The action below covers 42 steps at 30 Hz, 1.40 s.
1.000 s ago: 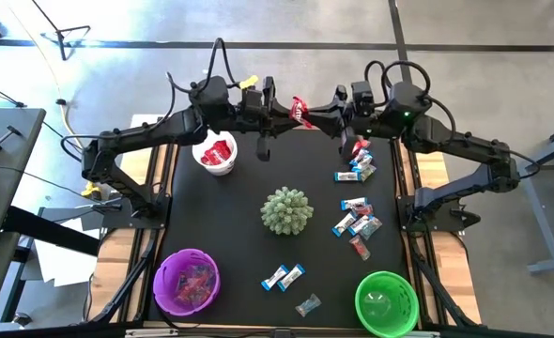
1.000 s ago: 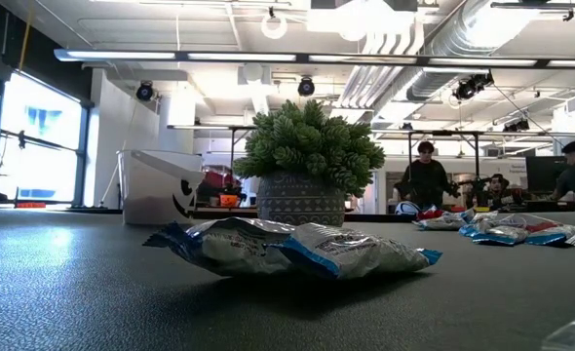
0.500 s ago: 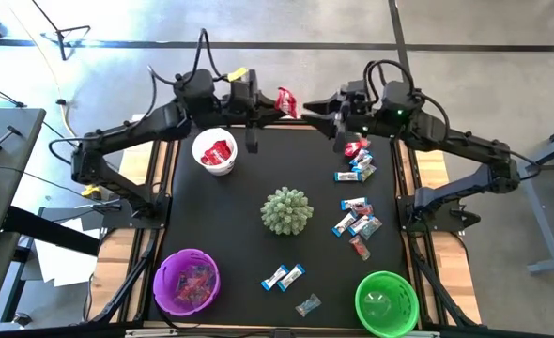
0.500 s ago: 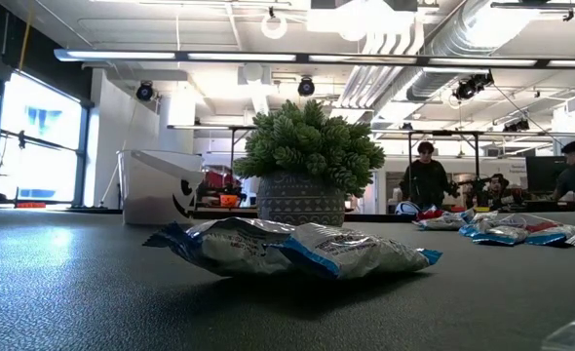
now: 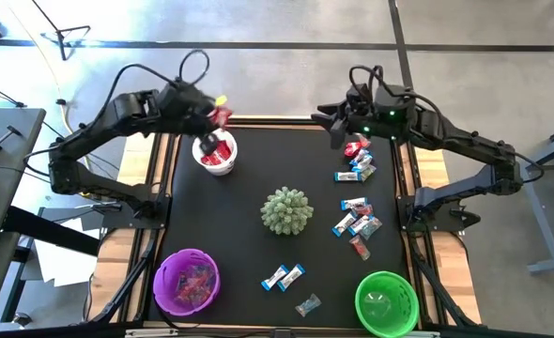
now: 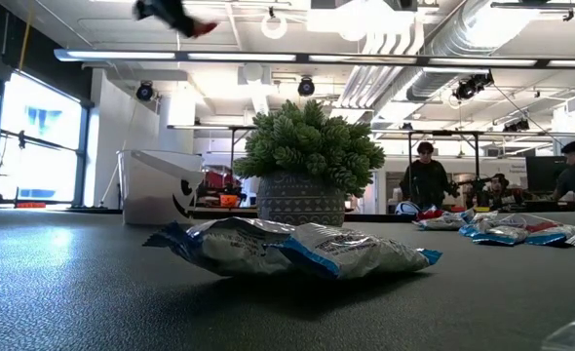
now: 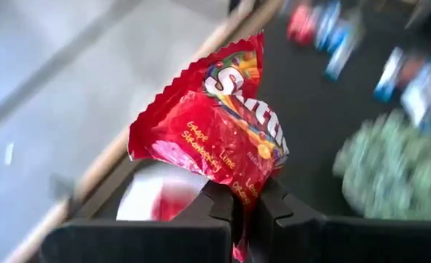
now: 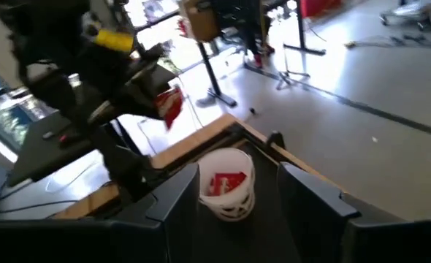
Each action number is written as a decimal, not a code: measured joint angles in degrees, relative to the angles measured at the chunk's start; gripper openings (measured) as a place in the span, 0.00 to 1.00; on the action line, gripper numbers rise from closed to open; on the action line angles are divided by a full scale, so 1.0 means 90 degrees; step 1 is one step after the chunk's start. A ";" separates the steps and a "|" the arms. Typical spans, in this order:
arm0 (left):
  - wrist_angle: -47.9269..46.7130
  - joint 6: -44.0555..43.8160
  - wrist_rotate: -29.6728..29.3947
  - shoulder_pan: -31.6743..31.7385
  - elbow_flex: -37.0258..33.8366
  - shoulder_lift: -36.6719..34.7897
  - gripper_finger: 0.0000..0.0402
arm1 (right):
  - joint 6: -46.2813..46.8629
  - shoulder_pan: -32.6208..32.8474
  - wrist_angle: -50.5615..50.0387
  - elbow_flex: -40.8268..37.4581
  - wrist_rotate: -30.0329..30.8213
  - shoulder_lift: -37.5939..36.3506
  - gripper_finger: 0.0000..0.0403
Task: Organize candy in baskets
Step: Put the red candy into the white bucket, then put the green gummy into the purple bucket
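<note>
Left gripper (image 7: 243,206) clamped on red candy packet (image 7: 219,120) reading "Skittles", "Grape", "Strawberry", "Lime"; raised just above white basket (image 5: 215,154). Right gripper (image 5: 330,120) spread wide, empty, near table's far edge (image 5: 286,126).

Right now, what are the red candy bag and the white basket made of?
The red candy bag looks like thin glossy plastic film: it crinkles, shines, and has a zigzag-cut top edge. The white basket looks like smooth hard plastic, though that is hard to be sure of.

Table: black mat (image 5: 249,253), wood-edged.
Baskets: white (image 5: 215,155), purple (image 5: 187,281), green (image 5: 387,302).
Centre: spiky ball (image 5: 286,210).
Candy: scattered packets (image 5: 356,222).
</note>
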 joint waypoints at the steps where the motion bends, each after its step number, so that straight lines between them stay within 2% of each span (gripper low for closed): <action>1: -0.0404 -0.0143 0.0007 0.0000 0.0000 -0.0001 0.01 | 0.0088 0.0001 -0.0083 0.0000 0.0094 0.0000 0.44; 5: -0.1284 -0.0415 0.0005 -0.0002 -0.0137 0.0028 0.04 | 0.0217 -0.0026 -0.0363 0.0000 0.0200 0.0000 0.44; 13: -0.0920 0.0648 -0.0277 0.0347 -0.0794 0.0240 0.18 | 0.0266 -0.0026 -0.0683 0.0002 0.0200 0.0000 0.44; 20: -0.0826 0.1013 -0.0270 0.0782 -0.0869 0.0506 0.31 | 0.0600 -0.0026 -0.0969 0.0007 0.0200 0.0000 0.44; 23: -0.0574 0.1030 0.0102 0.0854 -0.0869 0.0521 0.33 | 0.0930 -0.0026 -0.1473 0.0007 0.0200 0.0000 0.44; 25: -0.0328 0.1021 0.0589 0.0857 -0.0869 0.0518 0.34 | 0.1213 -0.0026 -0.2008 0.0007 0.0254 0.0000 0.44; 29: 0.0347 0.0812 0.1682 0.0799 -0.0867 0.0500 0.33 | 0.2035 -0.0023 -0.3519 0.0007 0.0931 0.0017 0.44; 32: 0.0840 0.0629 0.2003 0.0715 -0.0867 0.0500 0.33 | 0.2782 -0.0026 -0.4570 -0.0071 0.1214 0.0056 0.44; 36: 0.1084 0.0417 0.2035 0.0619 -0.0865 0.0492 0.33 | 0.3335 -0.0017 -0.5455 -0.0392 0.0860 0.0058 0.44; 42: 0.1232 0.0270 0.2018 0.0550 -0.0865 0.0389 0.33 | 0.3362 -0.0004 -0.5512 -0.1266 -0.0027 -0.0042 0.44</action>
